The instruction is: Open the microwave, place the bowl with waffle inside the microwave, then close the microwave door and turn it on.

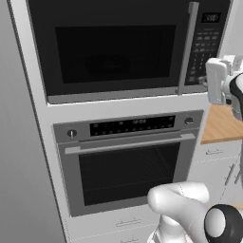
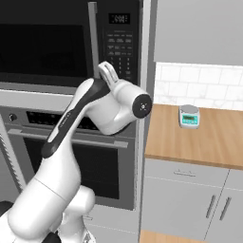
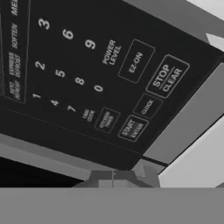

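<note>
Just before the microwave (image 1: pixel 118 47) keypad (image 3: pixel 87 74), pincer (image 3: pixel 113 177) pressed together, microwave door (image 1: pixel 109 52) closed alongside

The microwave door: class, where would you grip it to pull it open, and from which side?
Grip the long grey vertical bar handle on the microwave door, beside the keypad. Come from the front, jaws straddling it horizontally, since the bar is upright.

A wooden counter (image 2: pixel 209 142) carries a small grey scale (image 2: pixel 189 116).
</note>
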